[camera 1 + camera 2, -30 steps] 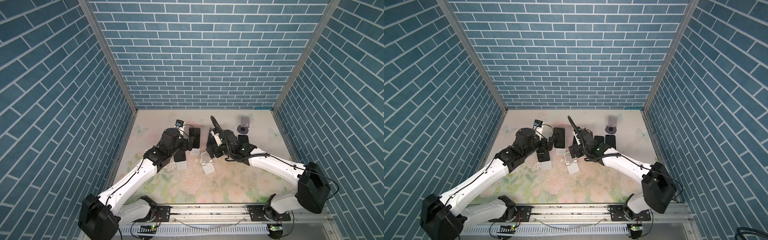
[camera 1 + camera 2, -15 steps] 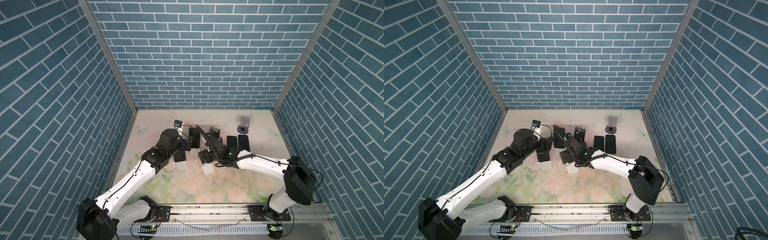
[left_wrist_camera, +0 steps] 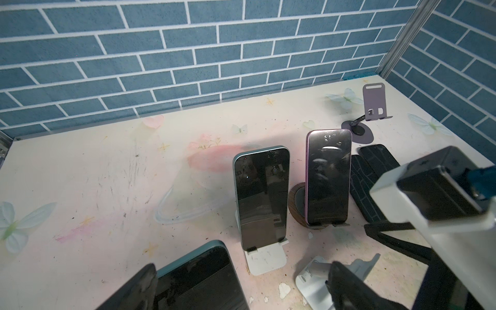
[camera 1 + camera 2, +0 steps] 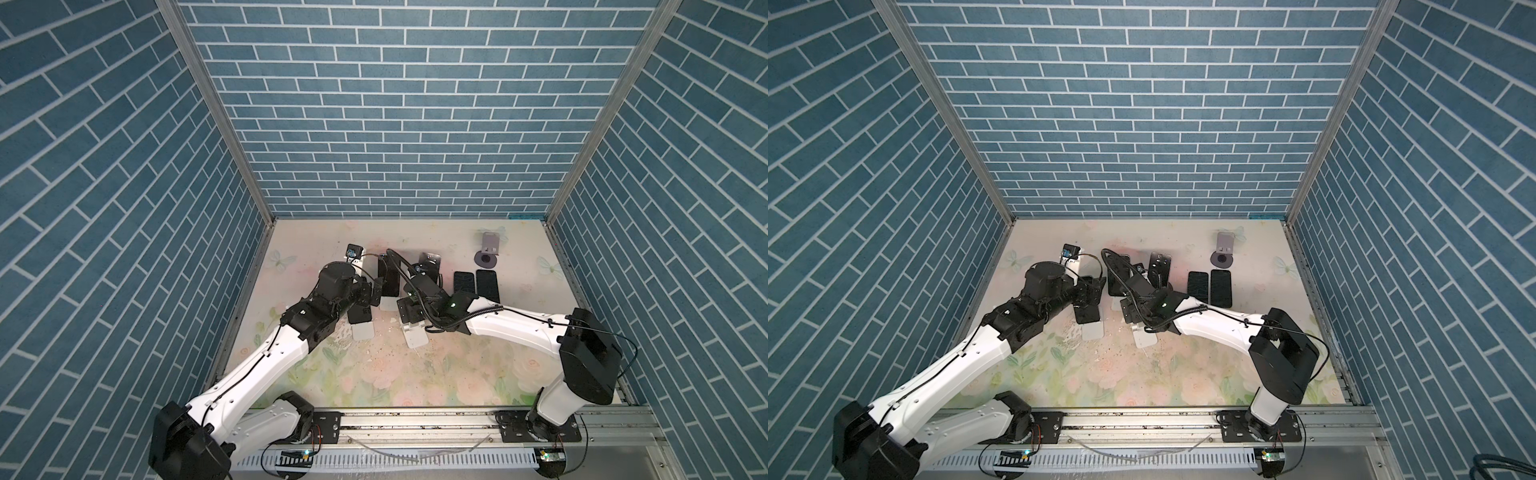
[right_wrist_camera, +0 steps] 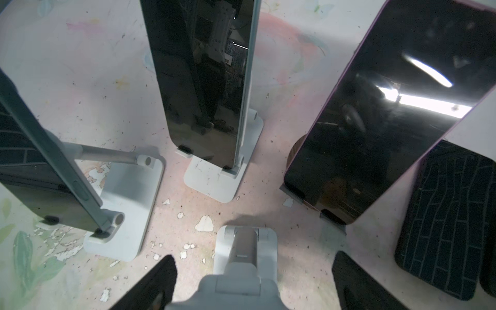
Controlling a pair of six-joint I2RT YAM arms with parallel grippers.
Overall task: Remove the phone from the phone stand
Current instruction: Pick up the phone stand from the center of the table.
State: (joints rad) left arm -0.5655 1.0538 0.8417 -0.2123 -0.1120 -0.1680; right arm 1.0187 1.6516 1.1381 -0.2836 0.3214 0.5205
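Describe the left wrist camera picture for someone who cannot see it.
Two dark-screened phones stand upright on a floral table: a teal phone on a white stand, a purple phone on a round wooden stand. Nearer, the left gripper's open jaws flank a third phone.

No readable text, labels, brands or numbers anywhere in view.

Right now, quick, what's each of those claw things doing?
Left gripper: open, straddling a teal phone, not clamped.
Right gripper: open around a white stand, gripping nothing.
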